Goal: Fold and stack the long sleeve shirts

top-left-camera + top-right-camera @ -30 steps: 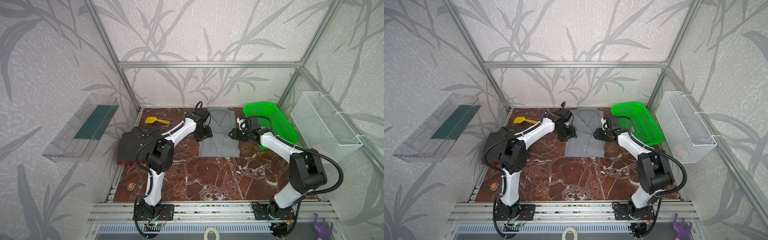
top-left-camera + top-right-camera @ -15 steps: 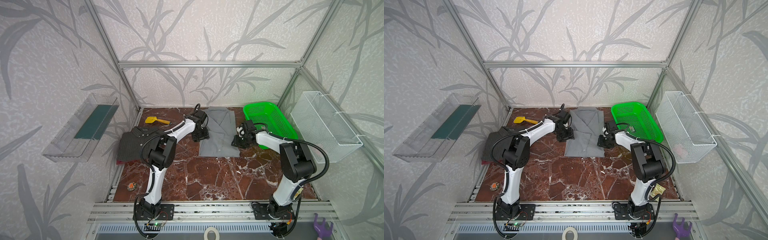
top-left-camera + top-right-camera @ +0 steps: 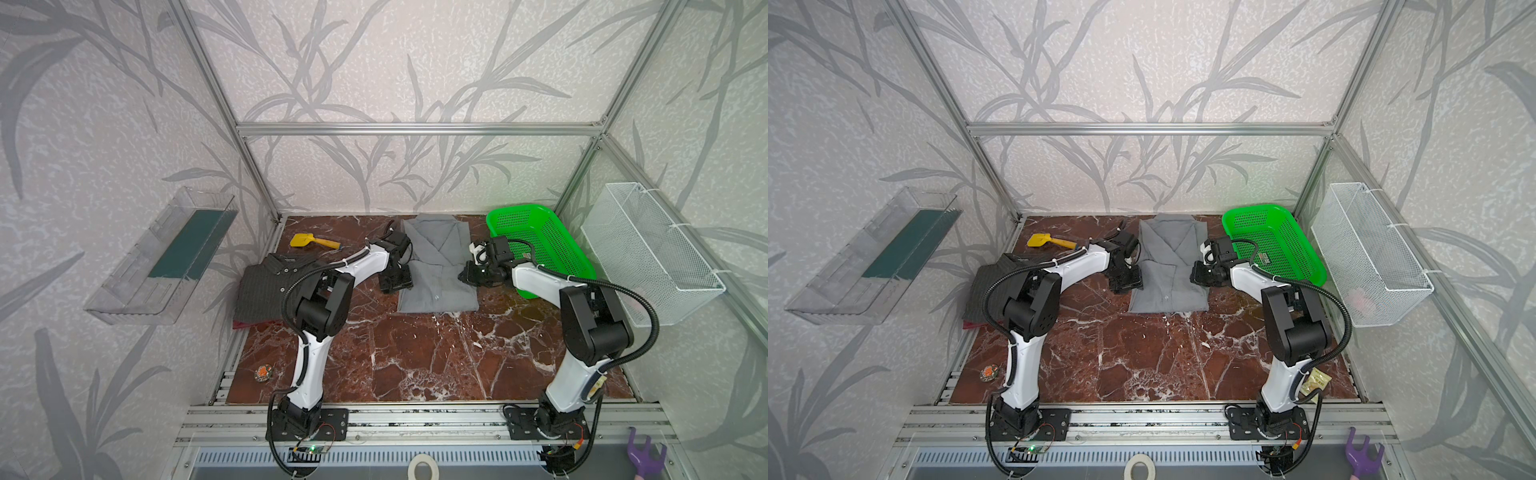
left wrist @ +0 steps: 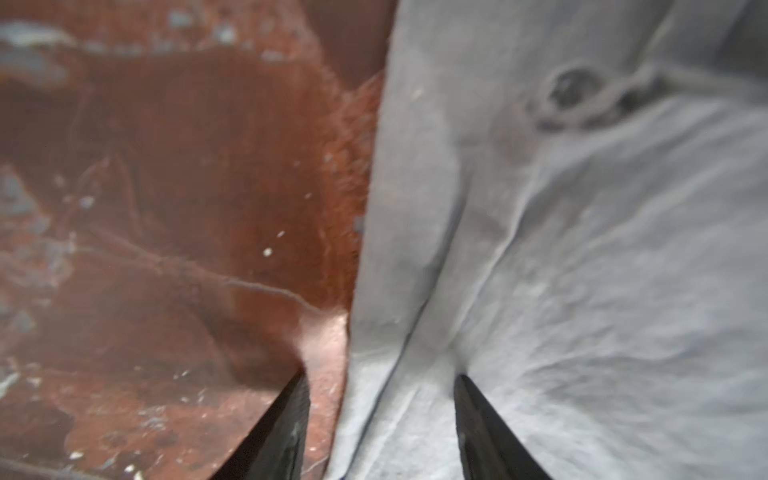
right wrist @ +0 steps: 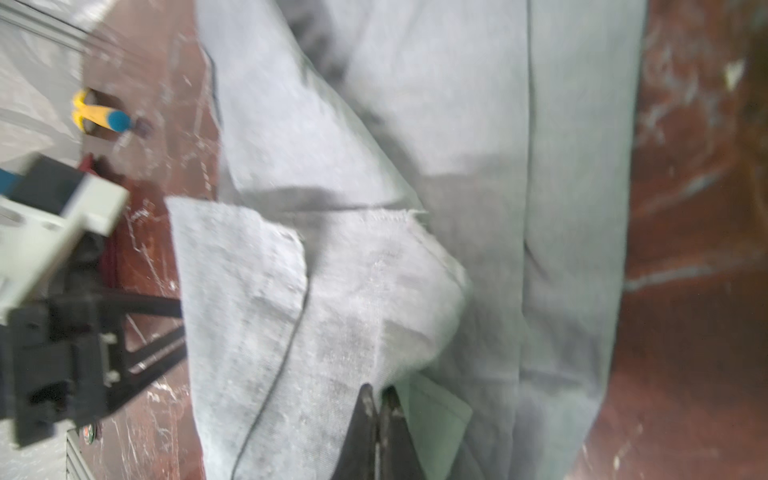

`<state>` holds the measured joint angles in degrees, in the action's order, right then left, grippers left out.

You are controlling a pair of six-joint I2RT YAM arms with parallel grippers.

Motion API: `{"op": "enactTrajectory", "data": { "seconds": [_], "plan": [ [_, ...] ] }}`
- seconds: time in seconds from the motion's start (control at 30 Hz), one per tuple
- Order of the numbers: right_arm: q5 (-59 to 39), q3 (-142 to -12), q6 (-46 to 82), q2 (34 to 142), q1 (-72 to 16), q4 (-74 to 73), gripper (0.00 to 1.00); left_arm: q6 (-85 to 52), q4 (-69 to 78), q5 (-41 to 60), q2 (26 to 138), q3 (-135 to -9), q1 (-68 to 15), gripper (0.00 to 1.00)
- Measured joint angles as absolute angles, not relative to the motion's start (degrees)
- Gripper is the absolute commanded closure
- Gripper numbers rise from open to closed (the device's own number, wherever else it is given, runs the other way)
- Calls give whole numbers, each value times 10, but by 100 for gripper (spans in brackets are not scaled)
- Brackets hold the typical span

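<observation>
Left jaws: partly open, down at the left edge of the light-grey button-up shirt. One fingertip is over bare bench, the other over the cloth, with the shirt's edge between them and nothing gripped.

Right jaws: closed tight on a raised fold at the shirt's right edge (my right wrist view shows cloth bunched up to the tips).

The shirt lies flat as a narrow rectangle at the back middle of the bench, collar toward the rear wall, between my two arms. The green mesh basket is just to its right.

The pinstriped shirt is folded at the bench's left edge, well apart from the grey one. It sits on the dark red garment, of which only a strip shows. A yellow hand tool lies behind that pile.
</observation>
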<state>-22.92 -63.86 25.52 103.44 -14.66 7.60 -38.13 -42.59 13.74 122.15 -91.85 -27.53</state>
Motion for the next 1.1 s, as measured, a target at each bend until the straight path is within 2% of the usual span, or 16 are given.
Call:
{"op": "enactTrajectory", "data": {
  "seconds": [0.43, 0.7, 0.87, 1.07, 1.1],
  "plan": [
    [-185, -651, 260, 1131, -145, 18, 100, -392, -421, 123, 1125, -840, -275, 39],
    [-144, -623, 280, 1111, -171, 5, 100, -392, -415, 132, 1046, -781, -276, 38],
    [-132, -536, 342, 1056, -246, -36, 100, -381, -419, 129, 975, -744, -276, 37],
    [-109, -429, 482, 984, -425, -101, 100, -363, -428, 109, 881, -690, -276, 36],
    [-104, -423, 505, 978, -459, -105, 97, -360, -429, 105, 870, -681, -276, 36]
  ]
}}
